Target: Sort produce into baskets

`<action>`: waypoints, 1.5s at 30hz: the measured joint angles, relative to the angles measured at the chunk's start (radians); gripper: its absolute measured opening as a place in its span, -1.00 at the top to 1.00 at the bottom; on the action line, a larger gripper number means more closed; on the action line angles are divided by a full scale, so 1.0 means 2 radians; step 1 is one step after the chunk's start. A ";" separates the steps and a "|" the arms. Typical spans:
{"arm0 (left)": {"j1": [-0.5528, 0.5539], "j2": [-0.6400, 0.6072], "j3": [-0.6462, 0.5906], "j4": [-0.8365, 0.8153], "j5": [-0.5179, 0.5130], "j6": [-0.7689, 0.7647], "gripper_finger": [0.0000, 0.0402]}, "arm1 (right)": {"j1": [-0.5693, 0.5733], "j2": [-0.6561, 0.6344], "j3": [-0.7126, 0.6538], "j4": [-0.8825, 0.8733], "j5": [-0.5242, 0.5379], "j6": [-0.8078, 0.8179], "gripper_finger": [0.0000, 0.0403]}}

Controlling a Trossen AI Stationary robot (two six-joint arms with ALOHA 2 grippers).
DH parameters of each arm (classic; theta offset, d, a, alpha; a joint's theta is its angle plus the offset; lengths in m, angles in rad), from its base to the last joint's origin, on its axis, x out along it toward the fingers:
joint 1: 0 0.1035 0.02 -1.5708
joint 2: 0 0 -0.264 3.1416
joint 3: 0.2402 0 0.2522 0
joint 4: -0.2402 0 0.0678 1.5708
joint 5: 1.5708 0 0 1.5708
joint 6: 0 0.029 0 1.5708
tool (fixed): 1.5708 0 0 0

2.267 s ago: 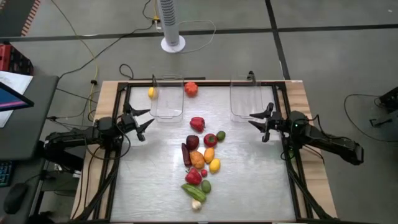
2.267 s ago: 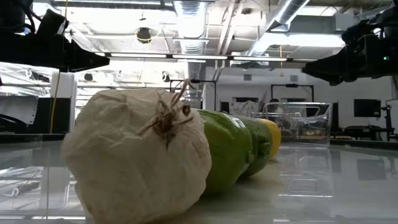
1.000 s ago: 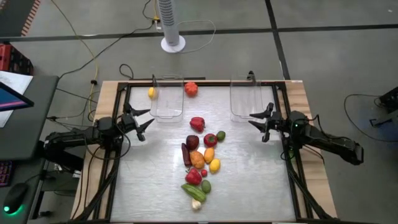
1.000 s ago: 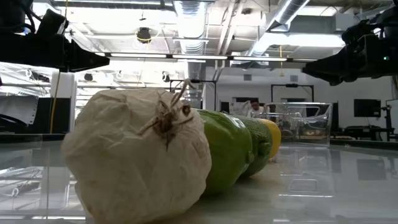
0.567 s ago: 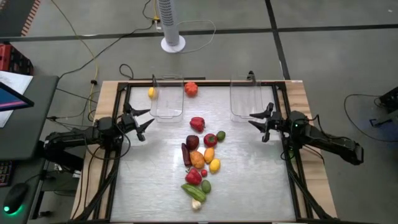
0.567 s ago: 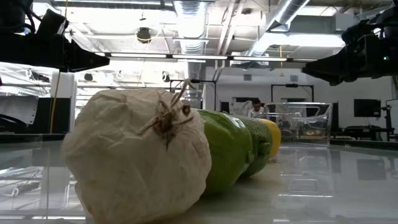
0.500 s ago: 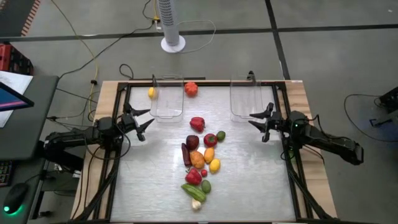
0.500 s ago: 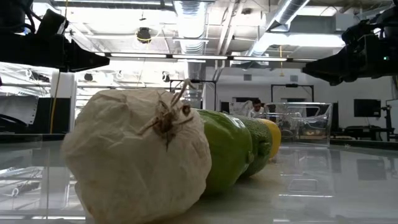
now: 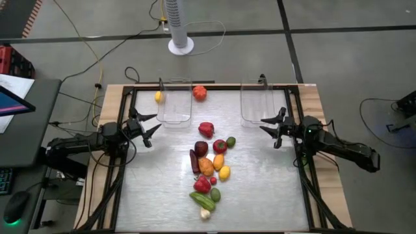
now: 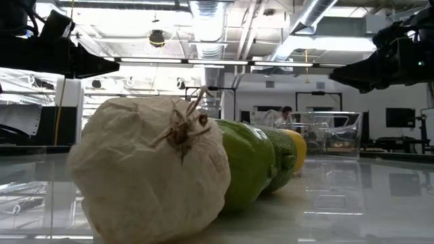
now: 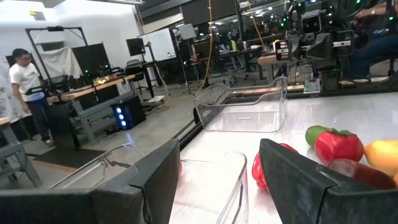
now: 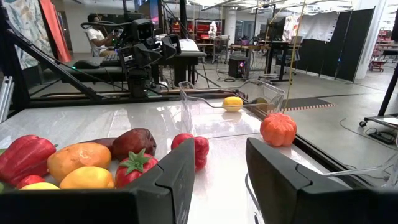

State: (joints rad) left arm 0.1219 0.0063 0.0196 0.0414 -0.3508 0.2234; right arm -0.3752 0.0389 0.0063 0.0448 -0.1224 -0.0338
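Note:
The produce [image 9: 208, 169] lies in a loose heap on the middle of the table: red, orange, yellow, green and dark maroon pieces, with a pale whitish one [image 10: 152, 169] nearest the front edge. An orange piece [image 9: 199, 92] rests alone between the two clear baskets [image 9: 174, 101] [image 9: 257, 103] at the far side. A small yellow piece [image 9: 158, 96] sits at the left basket's left wall; inside or outside, I cannot tell. My left gripper [image 9: 151, 127] hovers level at the table's left, open and empty. My right gripper [image 9: 268, 127] hovers level at the right, open and empty.
A black frame [image 9: 130, 156] runs round the shiny tabletop. Bare table lies between each gripper and the heap. A fan stand [image 9: 181, 44] and cables are on the floor beyond the far edge. A person [image 11: 25, 81] stands in the room behind.
Neither arm nor any piece of produce has moved. A person far off in the room behind the table has walked a little to the right in the low view.

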 joint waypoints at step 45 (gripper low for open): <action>0.000 0.000 -0.001 0.093 0.030 0.040 -0.05 | 0.000 0.000 0.000 0.000 0.000 0.000 0.14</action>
State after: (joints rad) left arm 0.1219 0.0058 0.0185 0.2283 -0.2909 0.3025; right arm -0.3756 0.0388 0.0064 0.0449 -0.1223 -0.0338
